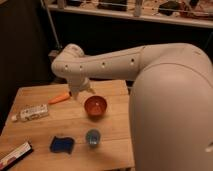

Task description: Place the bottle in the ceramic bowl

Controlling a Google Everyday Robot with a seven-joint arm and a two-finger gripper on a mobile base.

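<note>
The bottle (31, 113), whitish with a label band, lies on its side at the left of the wooden table (65, 122). The ceramic bowl (95, 106), glossy orange-red, stands near the table's middle back and shows nothing inside. My gripper (78, 93) hangs at the end of the white arm, just left of and behind the bowl, above the table. It is well to the right of the bottle and holds nothing that I can see.
An orange carrot (60, 97) lies left of the gripper. A small blue cup (92, 136) stands in front of the bowl. A dark blue cloth (62, 144) and a flat white-and-red box (15, 155) lie near the front edge. The robot's white body fills the right.
</note>
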